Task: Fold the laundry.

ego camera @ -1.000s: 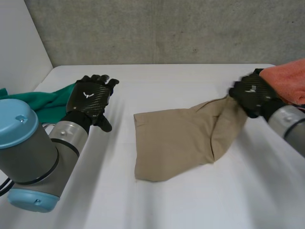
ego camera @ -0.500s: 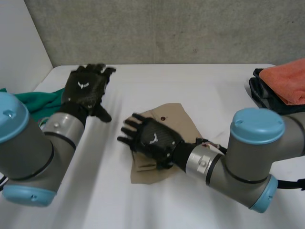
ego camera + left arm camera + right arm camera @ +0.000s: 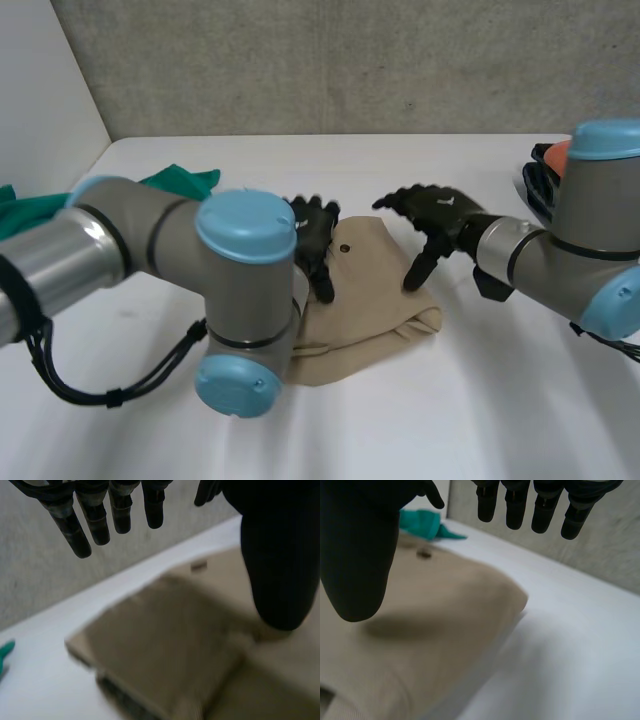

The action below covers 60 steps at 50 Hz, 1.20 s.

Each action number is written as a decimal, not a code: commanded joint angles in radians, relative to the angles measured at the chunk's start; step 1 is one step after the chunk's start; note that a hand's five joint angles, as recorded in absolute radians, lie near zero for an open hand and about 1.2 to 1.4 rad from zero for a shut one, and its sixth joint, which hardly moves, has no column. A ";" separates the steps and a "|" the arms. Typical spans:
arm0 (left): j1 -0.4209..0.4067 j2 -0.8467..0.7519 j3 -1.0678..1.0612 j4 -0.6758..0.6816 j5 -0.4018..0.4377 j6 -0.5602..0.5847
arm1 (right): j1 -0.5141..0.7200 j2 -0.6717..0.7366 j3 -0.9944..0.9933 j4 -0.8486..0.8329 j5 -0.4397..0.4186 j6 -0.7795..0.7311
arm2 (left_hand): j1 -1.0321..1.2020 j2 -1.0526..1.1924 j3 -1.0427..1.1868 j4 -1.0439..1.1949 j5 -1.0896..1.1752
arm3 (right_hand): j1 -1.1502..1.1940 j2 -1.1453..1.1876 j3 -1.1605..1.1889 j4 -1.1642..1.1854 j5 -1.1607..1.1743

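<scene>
Currently on the white table, listed near to far.

1. Grey-jointed, blue-capped left arm: its elbow is nearest, and it reaches across the table's middle toward the far side.
2. Bundled tan woven garment: the task's thing, lying at the table's middle as a compact folded bundle. Its layers are stacked, the near right corner is lumpy and rounded, and the edges are not squared. A small dark button shows on its far part.
3. Black left hand: over the garment's far left edge. Its fingers are straight and released, grasping nothing. The left wrist view shows them hanging clear above the cloth; whether the thumb tip touches it cannot be told.
4. Black right hand: over the garment's far right corner. Its fingers are spread and released, the thumb points down at the cloth, and nothing is held.
5. Crumpled green cloth: far left, well apart from the garment, unfolded.
6. Bright orange cloth: far right, resting on a dark item, both mostly hidden behind the right arm.

Progress, as a judgement: the tan garment looks folded at least once and lies free of both hands. Squaring or smoothing it, perhaps one more fold, seems left. The green cloth appears not yet begun.
</scene>
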 commanded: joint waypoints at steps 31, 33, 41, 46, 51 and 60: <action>0.144 0.279 0.012 -0.118 0.662 0.126 | 0.104 -0.244 0.607 -0.435 0.051 -0.319 | 0.057 0.047 0.039 0.051 0.032 | -0.072 -0.042 -0.037 -0.044 -0.049; 0.151 0.279 0.019 -0.140 0.739 0.123 | 0.128 -0.240 0.675 -0.508 0.054 -0.305 | 0.057 0.047 0.039 0.051 0.032 | -0.072 -0.042 -0.037 -0.044 -0.049; 0.164 0.264 0.046 -0.201 0.842 0.121 | 0.179 -0.158 0.726 -0.745 0.100 -0.308 | 0.054 0.044 0.036 0.048 0.029 | -0.072 -0.042 -0.037 -0.044 -0.049; 0.164 0.259 0.044 -0.201 0.839 0.121 | 0.193 -0.075 0.665 -0.805 0.142 -0.317 | 0.051 0.041 0.033 0.045 0.026 | -0.072 -0.042 -0.037 -0.044 -0.049; 0.164 0.258 0.038 -0.200 0.822 0.121 | 0.208 0.006 0.591 -0.843 0.158 -0.317 | 0.051 0.041 0.033 0.045 0.026 | 0.082 0.112 0.117 0.109 0.105; 0.167 0.265 0.039 -0.200 0.807 0.121 | 0.220 0.075 0.444 -0.878 0.168 -0.303 | 0.051 0.041 0.033 0.045 0.026 | 0.567 0.597 0.602 0.594 0.590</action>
